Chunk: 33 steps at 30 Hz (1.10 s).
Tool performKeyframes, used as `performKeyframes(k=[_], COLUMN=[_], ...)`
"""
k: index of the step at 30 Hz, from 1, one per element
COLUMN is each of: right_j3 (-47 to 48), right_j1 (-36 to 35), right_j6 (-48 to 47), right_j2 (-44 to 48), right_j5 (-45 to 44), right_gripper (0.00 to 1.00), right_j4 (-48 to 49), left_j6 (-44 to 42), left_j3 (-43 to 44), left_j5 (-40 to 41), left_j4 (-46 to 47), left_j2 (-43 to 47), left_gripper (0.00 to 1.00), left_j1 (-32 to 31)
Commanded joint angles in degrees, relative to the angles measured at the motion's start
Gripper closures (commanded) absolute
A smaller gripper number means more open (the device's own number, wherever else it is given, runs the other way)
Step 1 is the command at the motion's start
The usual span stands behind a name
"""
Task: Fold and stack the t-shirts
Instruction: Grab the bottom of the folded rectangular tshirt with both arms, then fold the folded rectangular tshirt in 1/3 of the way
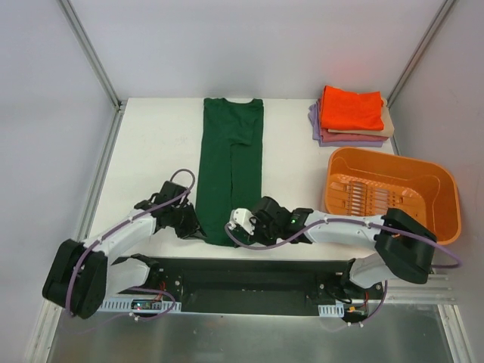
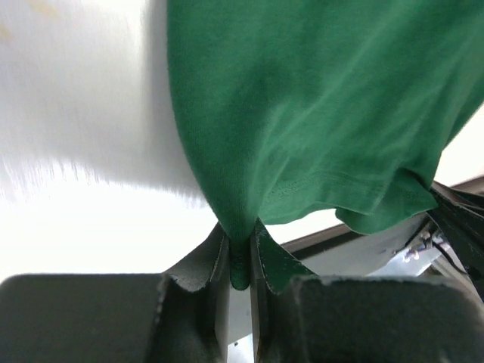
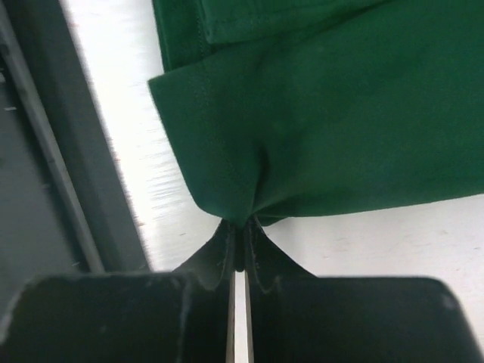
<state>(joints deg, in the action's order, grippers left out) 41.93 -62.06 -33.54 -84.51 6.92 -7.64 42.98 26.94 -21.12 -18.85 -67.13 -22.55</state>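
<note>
The dark green t-shirt [image 1: 231, 162] lies as a long narrow strip down the middle of the white table, collar at the far end. My left gripper [image 1: 198, 229] is shut on its near left hem corner; the left wrist view shows cloth [image 2: 302, 113] pinched between the fingers [image 2: 219, 265]. My right gripper [image 1: 240, 227] is shut on the near right hem corner, cloth [image 3: 340, 113] bunched at the fingertips [image 3: 227, 249]. A folded stack sits at the far right: bright orange shirt [image 1: 352, 108] on top, tan [image 1: 388, 121] and lavender [image 1: 340, 140] below.
An orange plastic basket [image 1: 446, 204] stands at the right, near the stack and over my right arm. The table's near edge with a dark rail [image 1: 257, 272] runs just on the near side of both grippers. Grey walls close the left and right sides.
</note>
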Motion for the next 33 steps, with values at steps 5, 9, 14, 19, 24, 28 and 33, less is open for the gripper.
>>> performKeyframes(k=[5,9,14,19,24,28,33], right_j3=[-0.19,2.09,6.84,14.48,18.70,21.96,25.39], right_j1=[-3.85,-3.68,-1.31,2.73,7.12,10.99,14.42], right_j6=[7.60,9.11,6.92,4.72,2.69,0.85,-1.26], right_j2=[10.32,11.56,9.64,4.98,2.51,0.67,-2.76], right_j5=[6.19,-1.01,-6.39,-11.74,-12.98,-13.16,-10.96], right_gripper=[0.99,0.99,0.99,0.99,0.99,0.99,0.99], right_j4=[-6.07,-6.51,-5.81,-7.39,-6.69,-6.16,-5.90], left_j6=[-1.93,-2.02,-0.97,-2.29,-2.73,-3.60,-5.27], left_j3=[-1.19,2.32,9.26,15.14,19.98,23.94,28.34], left_j5=[-8.14,-3.85,4.76,8.29,9.26,10.66,9.96], left_j4=[-6.28,-6.29,-4.53,-1.45,3.20,5.31,6.98], left_j2=[14.48,14.31,11.24,7.73,2.02,-2.03,-6.86], left_gripper=[1.00,1.00,1.00,1.00,1.00,1.00,1.00], left_j1=[-0.39,-0.39,-0.39,-0.22,0.57,2.06,3.82])
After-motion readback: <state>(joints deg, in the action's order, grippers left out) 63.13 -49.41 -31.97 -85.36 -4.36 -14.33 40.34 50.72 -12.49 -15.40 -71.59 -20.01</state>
